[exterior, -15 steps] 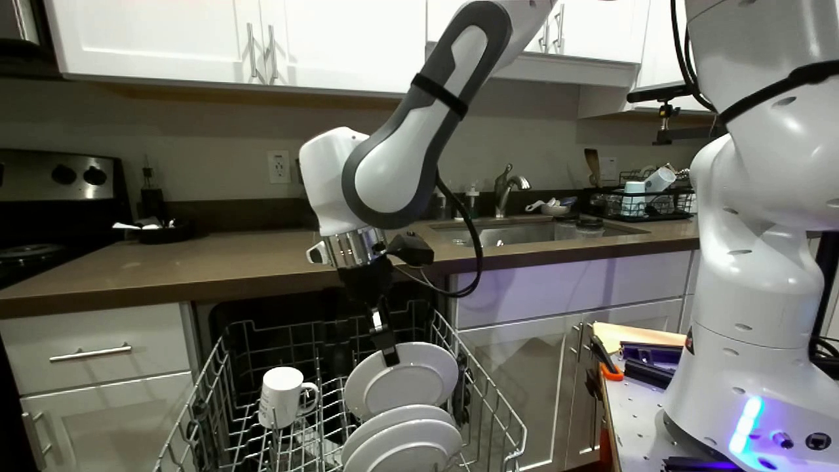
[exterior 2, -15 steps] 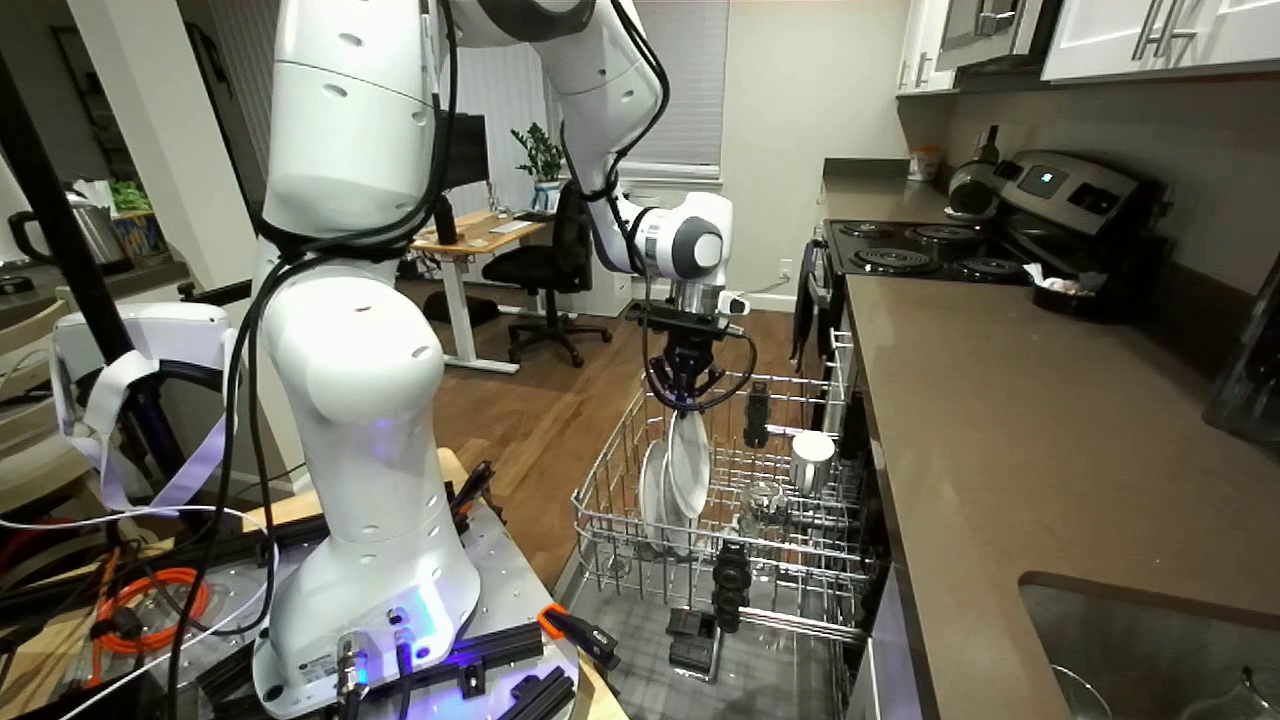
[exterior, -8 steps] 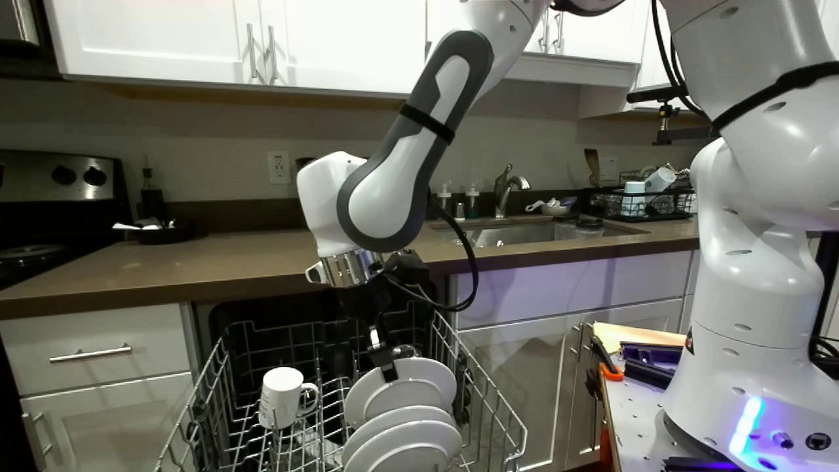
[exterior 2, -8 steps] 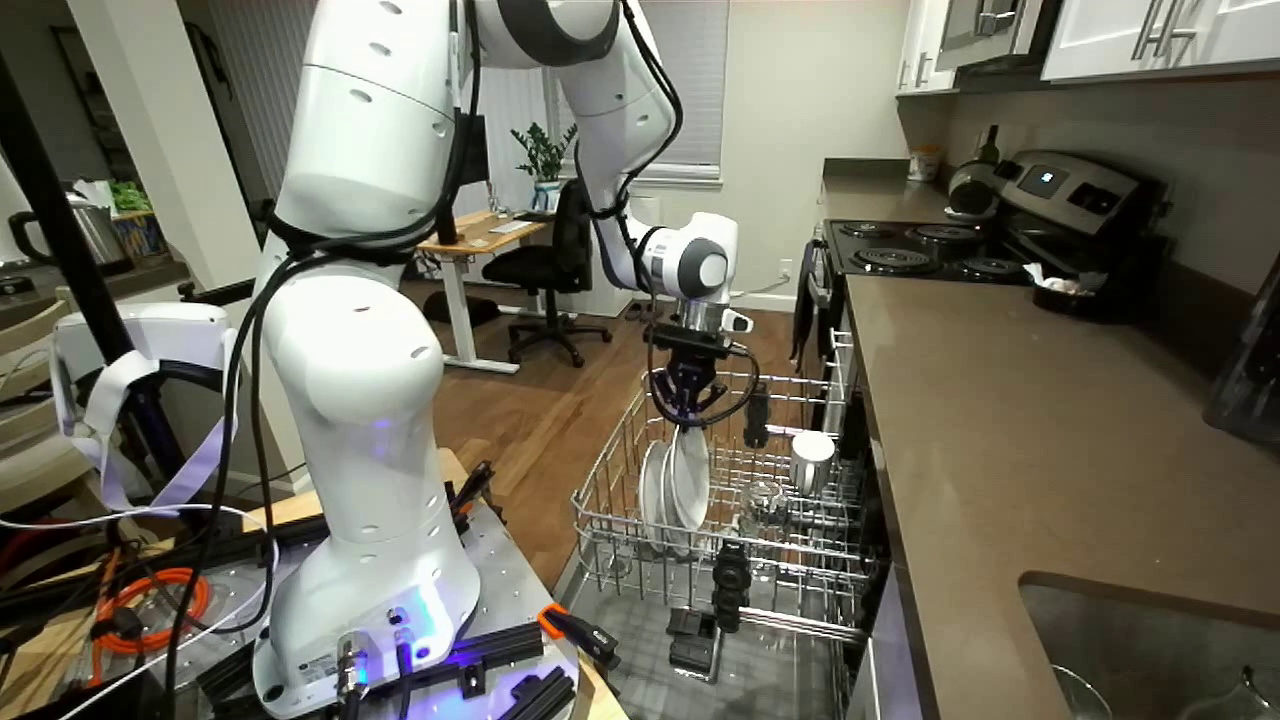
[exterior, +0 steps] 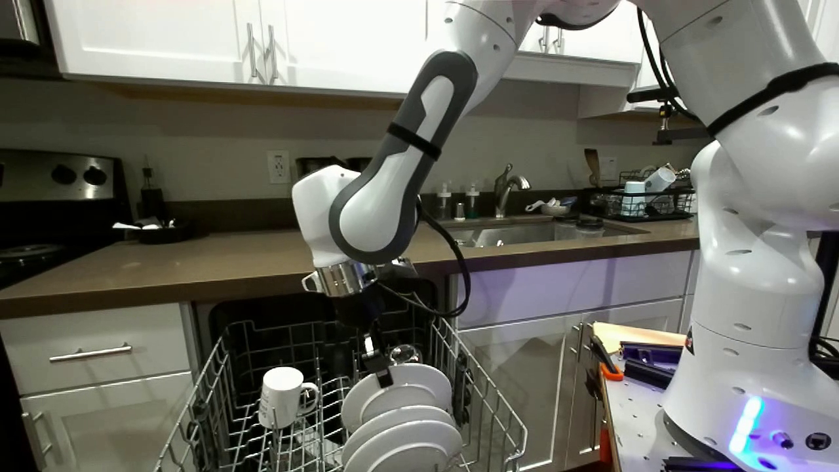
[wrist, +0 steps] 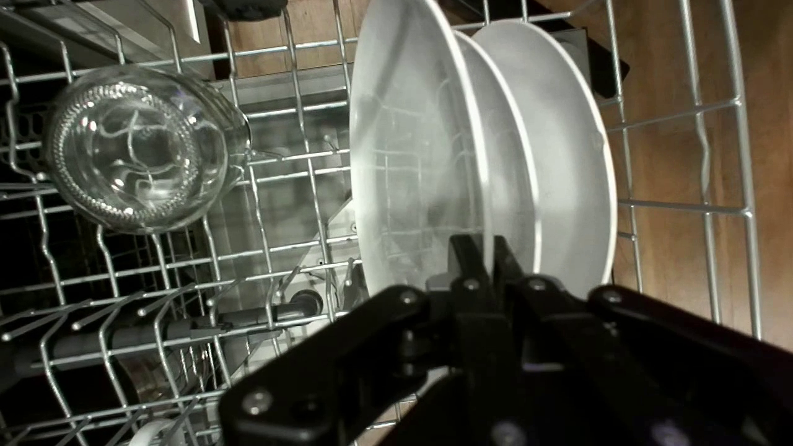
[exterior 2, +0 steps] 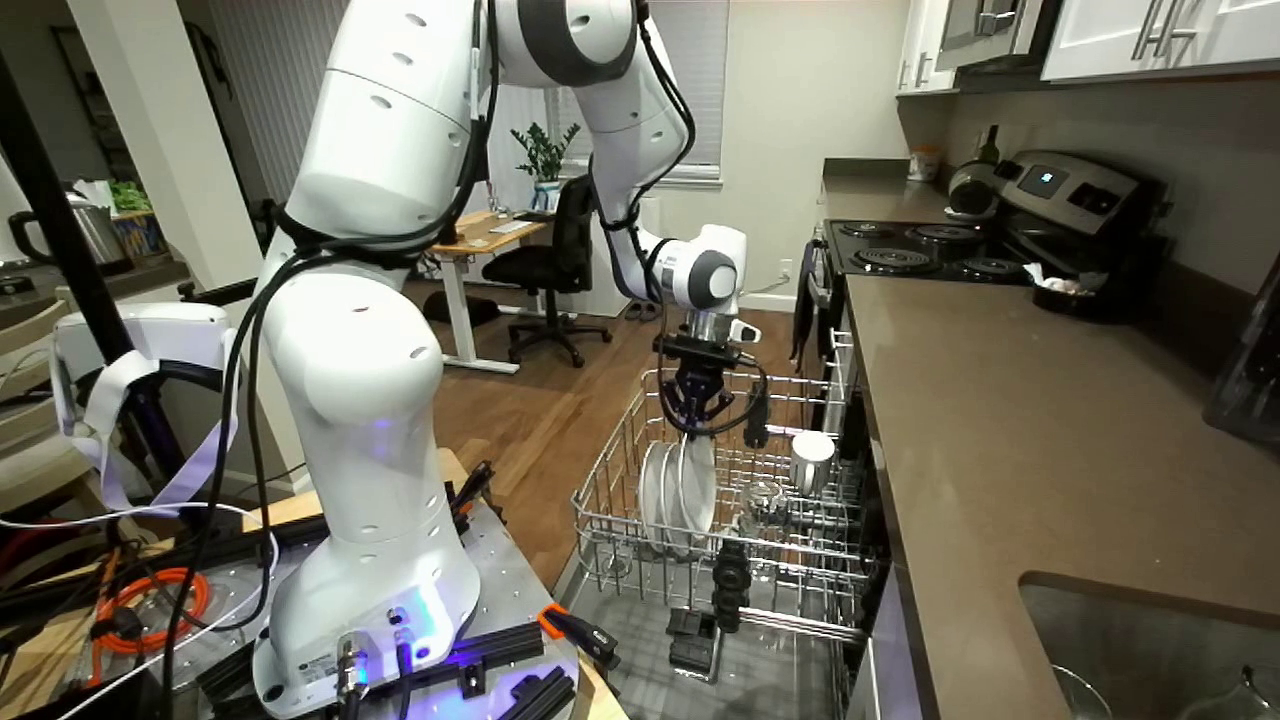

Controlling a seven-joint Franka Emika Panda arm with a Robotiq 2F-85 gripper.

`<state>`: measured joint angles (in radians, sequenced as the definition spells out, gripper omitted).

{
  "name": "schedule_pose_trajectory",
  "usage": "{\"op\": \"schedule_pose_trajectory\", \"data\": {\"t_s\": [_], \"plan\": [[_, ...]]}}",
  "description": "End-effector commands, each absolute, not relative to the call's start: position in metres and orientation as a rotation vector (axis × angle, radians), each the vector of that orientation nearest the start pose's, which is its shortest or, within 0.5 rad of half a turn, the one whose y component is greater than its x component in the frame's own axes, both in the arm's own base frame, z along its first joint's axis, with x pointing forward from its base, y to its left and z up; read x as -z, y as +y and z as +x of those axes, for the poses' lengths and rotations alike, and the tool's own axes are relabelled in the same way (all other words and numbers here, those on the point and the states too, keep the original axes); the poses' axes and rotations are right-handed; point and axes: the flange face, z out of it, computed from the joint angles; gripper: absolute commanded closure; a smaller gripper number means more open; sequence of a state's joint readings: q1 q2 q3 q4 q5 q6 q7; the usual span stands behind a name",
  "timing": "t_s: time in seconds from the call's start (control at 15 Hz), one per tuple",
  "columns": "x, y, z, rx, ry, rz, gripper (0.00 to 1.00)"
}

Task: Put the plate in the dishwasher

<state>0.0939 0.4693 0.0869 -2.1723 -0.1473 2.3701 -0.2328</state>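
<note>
The white plate point(exterior: 413, 388) stands on edge in the dishwasher's pulled-out wire rack point(exterior 2: 800, 553), beside two other white plates point(exterior: 406, 449). My gripper point(exterior: 383, 378) is shut on its upper rim. In the wrist view the gripper's black fingertips point(wrist: 483, 248) lie on both sides of the rim of the plate point(wrist: 415, 142), and the other plates point(wrist: 564, 161) are just to the right, close to it. In an exterior view the plate point(exterior 2: 699, 485) leans slightly below the gripper point(exterior 2: 694, 435). The plate's lower edge is hidden. The dishwasher's dark cavity point(exterior: 262, 305) opens under the counter.
A white mug point(exterior: 278, 396) stands in the rack. A clear glass point(wrist: 145, 148) sits upside down left of the plate in the wrist view. The brown counter point(exterior: 196, 262) overhangs the dishwasher behind the arm. Wire tines and rack sides surround the plates.
My gripper has moved down with the plate, which sinks lower into the rack. In an exterior view the gripper and plate have shifted slightly right, widening the gap to the other plates.
</note>
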Motion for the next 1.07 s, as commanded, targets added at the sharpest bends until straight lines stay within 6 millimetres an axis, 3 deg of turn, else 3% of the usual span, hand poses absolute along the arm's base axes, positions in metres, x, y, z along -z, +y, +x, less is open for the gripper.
{"op": "schedule_pose_trajectory", "data": {"t_s": [0.0,0.6,1.0], "plan": [[-0.141,0.091,0.527,-0.433,-0.836,-3.031,0.93],[-0.108,0.075,0.524,-0.512,-0.802,-3.037,0.94],[-0.107,0.078,0.529,-0.502,-0.797,-3.036,0.94]]}}
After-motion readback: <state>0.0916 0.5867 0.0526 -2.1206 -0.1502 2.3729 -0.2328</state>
